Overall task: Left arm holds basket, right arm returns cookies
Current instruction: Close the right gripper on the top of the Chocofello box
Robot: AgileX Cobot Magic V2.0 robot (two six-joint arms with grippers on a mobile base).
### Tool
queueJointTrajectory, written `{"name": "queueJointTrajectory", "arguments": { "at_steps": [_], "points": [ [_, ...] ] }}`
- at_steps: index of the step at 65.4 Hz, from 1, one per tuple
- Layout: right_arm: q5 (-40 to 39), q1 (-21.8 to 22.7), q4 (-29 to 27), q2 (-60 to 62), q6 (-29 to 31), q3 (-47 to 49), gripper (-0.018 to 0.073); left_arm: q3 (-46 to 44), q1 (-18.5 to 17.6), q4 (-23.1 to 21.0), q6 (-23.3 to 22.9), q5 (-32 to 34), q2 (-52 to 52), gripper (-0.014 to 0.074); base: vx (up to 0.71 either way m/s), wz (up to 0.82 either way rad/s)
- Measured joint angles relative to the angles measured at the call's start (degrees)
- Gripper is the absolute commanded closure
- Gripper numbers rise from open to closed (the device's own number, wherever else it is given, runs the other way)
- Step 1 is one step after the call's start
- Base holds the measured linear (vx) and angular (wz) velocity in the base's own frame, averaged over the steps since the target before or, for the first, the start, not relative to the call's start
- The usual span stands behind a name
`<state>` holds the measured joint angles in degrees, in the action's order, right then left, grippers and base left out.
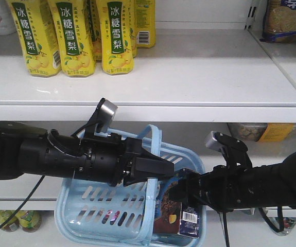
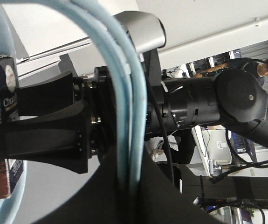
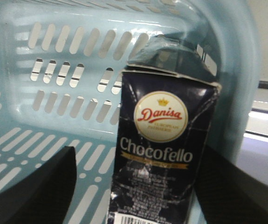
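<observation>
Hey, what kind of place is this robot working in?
Likely a shop aisle: white shelves carry rows of yellow drink bottles, and a light blue shopping basket holds a cookies carton.

Pale blue basket (image 1: 68, 211), navy carton (image 3: 164, 158)

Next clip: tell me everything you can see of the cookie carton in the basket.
The cookie carton is dark navy cardboard with a pale oval Danisa logo, Chocofello lettering and a barcode panel low down. Its top flaps look crumpled and dented. It stands upright inside the light blue basket, close to a corner wall. The right end effector straddles it with jaws open; one finger sits clearly apart from it.
</observation>
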<state>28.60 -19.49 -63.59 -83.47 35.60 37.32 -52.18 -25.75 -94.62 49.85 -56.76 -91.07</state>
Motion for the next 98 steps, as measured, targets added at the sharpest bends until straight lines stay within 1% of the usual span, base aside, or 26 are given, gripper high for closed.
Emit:
{"name": "queueJointTrajectory", "arguments": {
  "at_steps": [20, 27, 37, 57, 74, 84, 91, 98],
  "points": [
    [0.9, 0.0, -8.7, -3.3, 8.4, 0.0, 0.0077, 0.0, 0.0, 0.1, 0.0, 0.0, 0.0, 0.0599, 0.0, 0.0],
    [2.0, 0.0, -10.6, -4.0, 11.4, 0.0, 0.0077, 0.0, 0.0, 0.1, 0.0, 0.0, 0.0, 0.0599, 0.0, 0.0],
    [3.0, 0.0, -12.7, -4.2, 13.9, 0.0, 0.0077, 0.0, 0.0, 0.1, 0.0, 0.0, 0.0, 0.0599, 0.0, 0.0],
    [4.7, 0.0, -14.9, -4.3, 16.1, 0.0, 0.0077, 0.0, 0.0, 0.1, 0.0, 0.0, 0.0, 0.0599, 0.0, 0.0],
    [1.7, 0.0, -15.2, -4.8, 16.1, 0.0, 0.0077, 0.0, 0.0, 0.1, 0.0, 0.0, 0.0, 0.0599, 0.0, 0.0],
    [1.6, 0.0, -16.0, -7.0, 16.4, 0.4, 0.0077, 0.0, 0.0, 0.2, 0.0, 0.0, 0.0, 0.0599, 0.0, 0.0],
    [1.7, -0.2, -16.9, -8.4, 17.0, 0.7, 0.0091, 0.0, 0.0, 0.0, 0.0, 0.0, 0.0, 0.0599, 0.0, 0.0],
    [1.6, -0.3, -17.3, -9.3, 17.1, 0.7, 0.0128, 0.0, -0.1, -0.1, 0.0, -0.1, 0.0, 0.0599, 0.0, 0.0]
  ]
}}
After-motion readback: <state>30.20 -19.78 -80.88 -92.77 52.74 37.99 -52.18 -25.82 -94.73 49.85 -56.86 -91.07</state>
